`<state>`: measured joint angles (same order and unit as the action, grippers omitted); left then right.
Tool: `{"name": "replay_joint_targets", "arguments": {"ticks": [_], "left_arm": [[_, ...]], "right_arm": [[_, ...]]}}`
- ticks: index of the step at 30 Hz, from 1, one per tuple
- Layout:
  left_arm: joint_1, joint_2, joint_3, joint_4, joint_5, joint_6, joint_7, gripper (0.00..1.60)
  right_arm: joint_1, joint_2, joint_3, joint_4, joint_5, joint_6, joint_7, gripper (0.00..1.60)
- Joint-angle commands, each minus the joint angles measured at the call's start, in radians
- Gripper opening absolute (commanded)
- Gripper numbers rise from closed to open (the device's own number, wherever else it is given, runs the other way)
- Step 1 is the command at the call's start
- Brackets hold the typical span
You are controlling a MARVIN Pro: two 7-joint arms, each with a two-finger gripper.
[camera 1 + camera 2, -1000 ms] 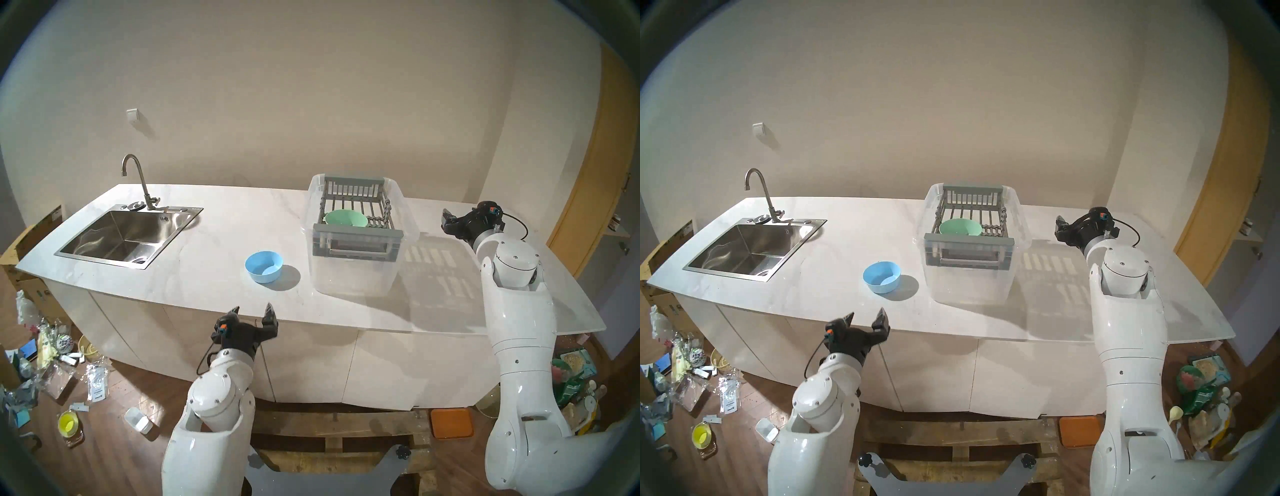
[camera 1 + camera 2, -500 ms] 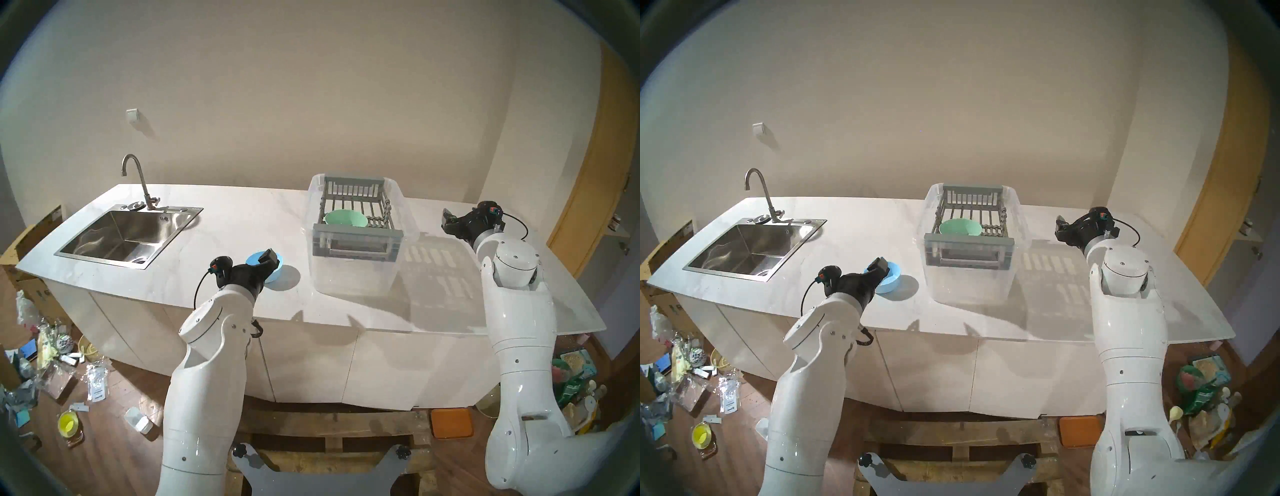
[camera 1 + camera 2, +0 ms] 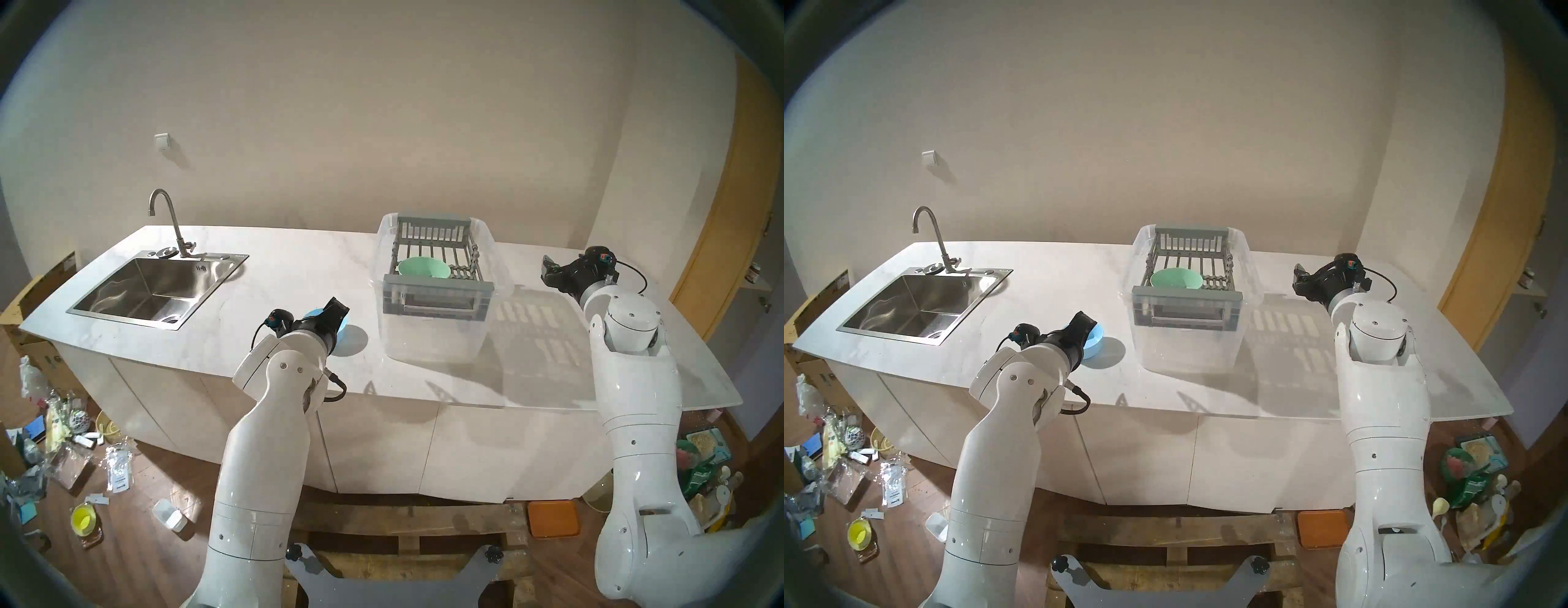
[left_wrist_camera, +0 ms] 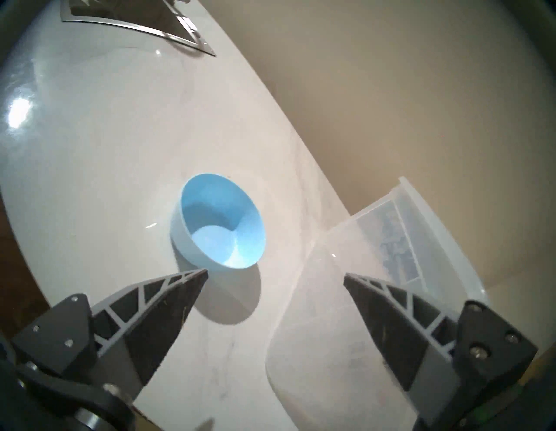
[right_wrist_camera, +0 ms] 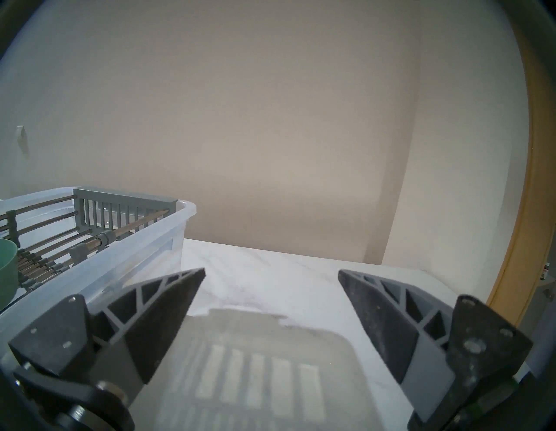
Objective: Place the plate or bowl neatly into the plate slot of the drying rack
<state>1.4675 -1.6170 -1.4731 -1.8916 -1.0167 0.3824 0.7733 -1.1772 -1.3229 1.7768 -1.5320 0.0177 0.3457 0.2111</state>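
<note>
A light blue bowl (image 4: 219,231) stands upright on the white counter, left of the drying rack. My left gripper (image 4: 276,273) hangs open just short of the bowl and holds nothing. From the head it covers most of the blue bowl (image 3: 343,334). The grey drying rack (image 3: 437,293) sits in a clear tub, with a green bowl (image 3: 423,268) at its near end. The plate slots (image 3: 449,254) between its bars lie behind the green bowl. My right gripper (image 5: 271,270) is open and empty over the counter, right of the rack.
The clear plastic tub (image 3: 428,339) holds the rack and rises well above the counter. A steel sink (image 3: 157,288) with a faucet (image 3: 169,220) takes the counter's left end. Clutter lies on the floor at both sides.
My left arm has risen from below the counter's front edge and reached forward over it to the blue bowl, its wrist turning. The right arm has not moved.
</note>
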Motion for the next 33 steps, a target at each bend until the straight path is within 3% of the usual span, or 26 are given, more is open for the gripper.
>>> {"name": "replay_joint_targets", "arguments": {"ticks": [1, 13, 19, 26, 33], "left_arm": [[-0.047, -0.013, 0.028, -0.034, 0.000, -0.001, -0.011, 1.60], [-0.069, -0.012, 0.015, -0.051, 0.012, -0.044, 0.007, 1.60], [-0.038, -0.013, -0.007, -0.073, 0.018, -0.130, -0.030, 1.60], [-0.024, -0.013, -0.041, -0.052, -0.064, -0.199, -0.059, 1.60], [-0.056, -0.026, -0.090, 0.034, -0.124, -0.211, -0.073, 1.60]], "right_arm": [[0.022, 0.004, -0.001, -0.024, 0.000, -0.019, 0.000, 1.60], [0.022, 0.004, -0.001, -0.024, 0.000, -0.021, 0.000, 1.60], [0.022, 0.004, -0.001, -0.024, 0.000, -0.021, -0.001, 1.60], [0.022, 0.004, -0.001, -0.024, 0.000, -0.022, -0.001, 1.60], [0.022, 0.004, -0.001, -0.024, 0.000, -0.023, -0.001, 1.60]]}}
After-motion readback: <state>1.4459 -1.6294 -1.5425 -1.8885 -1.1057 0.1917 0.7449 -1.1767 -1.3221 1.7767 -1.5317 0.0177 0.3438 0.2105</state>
